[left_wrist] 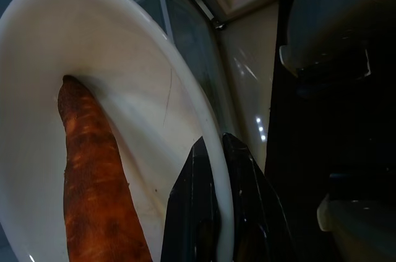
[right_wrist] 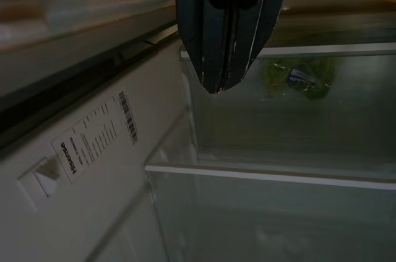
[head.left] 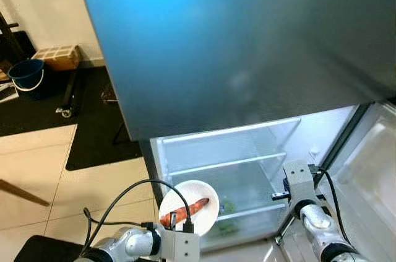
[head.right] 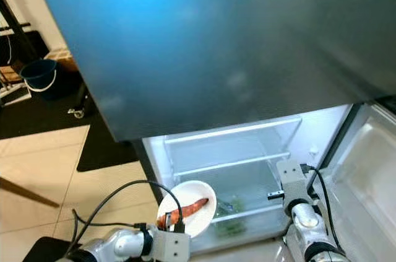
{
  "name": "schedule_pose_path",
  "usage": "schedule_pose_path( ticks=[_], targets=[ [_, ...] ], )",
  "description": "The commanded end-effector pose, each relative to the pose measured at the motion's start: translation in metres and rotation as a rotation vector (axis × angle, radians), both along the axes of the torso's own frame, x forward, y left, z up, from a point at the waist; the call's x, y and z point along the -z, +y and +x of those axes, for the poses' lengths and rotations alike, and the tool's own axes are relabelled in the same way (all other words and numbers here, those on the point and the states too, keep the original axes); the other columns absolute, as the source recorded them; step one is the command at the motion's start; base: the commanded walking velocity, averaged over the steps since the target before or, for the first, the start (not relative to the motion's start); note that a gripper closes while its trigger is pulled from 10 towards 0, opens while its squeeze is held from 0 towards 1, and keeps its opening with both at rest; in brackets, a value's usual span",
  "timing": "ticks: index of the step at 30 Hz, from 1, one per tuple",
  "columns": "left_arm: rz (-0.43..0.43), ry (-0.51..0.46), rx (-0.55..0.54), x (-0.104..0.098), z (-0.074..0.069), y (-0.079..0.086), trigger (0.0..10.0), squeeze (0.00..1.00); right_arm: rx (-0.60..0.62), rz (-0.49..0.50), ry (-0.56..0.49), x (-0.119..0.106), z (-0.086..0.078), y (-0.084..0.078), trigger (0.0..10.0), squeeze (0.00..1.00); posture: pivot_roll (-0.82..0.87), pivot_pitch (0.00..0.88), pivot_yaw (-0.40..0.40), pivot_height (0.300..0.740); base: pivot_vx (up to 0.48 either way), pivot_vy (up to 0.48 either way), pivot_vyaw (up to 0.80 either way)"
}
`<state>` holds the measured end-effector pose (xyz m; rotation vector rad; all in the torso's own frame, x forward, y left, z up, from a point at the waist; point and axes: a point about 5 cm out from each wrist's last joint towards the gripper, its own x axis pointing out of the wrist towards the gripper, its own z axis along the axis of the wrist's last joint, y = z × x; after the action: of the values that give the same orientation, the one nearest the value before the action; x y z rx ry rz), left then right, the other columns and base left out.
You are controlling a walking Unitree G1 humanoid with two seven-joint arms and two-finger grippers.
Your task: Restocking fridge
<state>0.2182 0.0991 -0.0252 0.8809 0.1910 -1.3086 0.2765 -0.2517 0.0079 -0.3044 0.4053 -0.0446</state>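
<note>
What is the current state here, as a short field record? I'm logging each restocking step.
left tool: shut on the rim of the white plate, held in front of the open fridge
plate contents: one orange-brown sweet potato
right tool: shut, holding nothing, inside the fridge opening
fridge: lower compartment open and lit, door swung to the robot's right
glass shelves: bare
fridge contents: bagged greens low down
floor: blue bucket on the robot's left
</note>
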Motion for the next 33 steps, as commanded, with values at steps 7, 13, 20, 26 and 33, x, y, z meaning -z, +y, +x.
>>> schedule_pose_path(
  ticks=[7, 13, 20, 26, 33],
  targets=[
    [-0.004, -0.021, 0.008, -0.004, 0.006, -0.006, 10.0, 0.00, -0.006, -0.007, -0.042, -0.008, 0.007, 0.000, 10.0, 0.00, -0.13, 0.000, 0.066, 0.625, 0.000, 0.000, 0.00],
    [-0.004, -0.041, 0.018, -0.007, 0.009, -0.009, 10.0, 0.00, -0.025, 0.001, -0.062, -0.011, 0.009, 0.002, 10.0, 0.00, -0.13, 0.000, 0.067, 0.625, 0.000, 0.000, 0.00],
    [-0.001, -0.079, 0.022, -0.011, 0.015, -0.013, 10.0, 0.00, -0.048, 0.011, -0.088, -0.013, 0.011, 0.007, 10.0, 0.00, -0.13, 0.000, 0.072, 0.625, 0.000, 0.000, 0.00],
    [0.000, -0.117, 0.012, -0.015, 0.021, -0.015, 10.0, 0.00, -0.048, 0.008, -0.084, -0.013, 0.012, 0.009, 10.0, 0.00, -0.13, 0.000, 0.074, 0.625, 0.000, 0.000, 0.00],
    [-0.019, -0.163, 0.010, -0.025, 0.033, -0.020, 10.0, 0.00, -0.064, 0.022, -0.102, -0.014, 0.014, 0.014, 10.0, 0.00, -0.13, 0.000, 0.073, 0.591, 0.000, 0.000, 0.00]
  ],
)
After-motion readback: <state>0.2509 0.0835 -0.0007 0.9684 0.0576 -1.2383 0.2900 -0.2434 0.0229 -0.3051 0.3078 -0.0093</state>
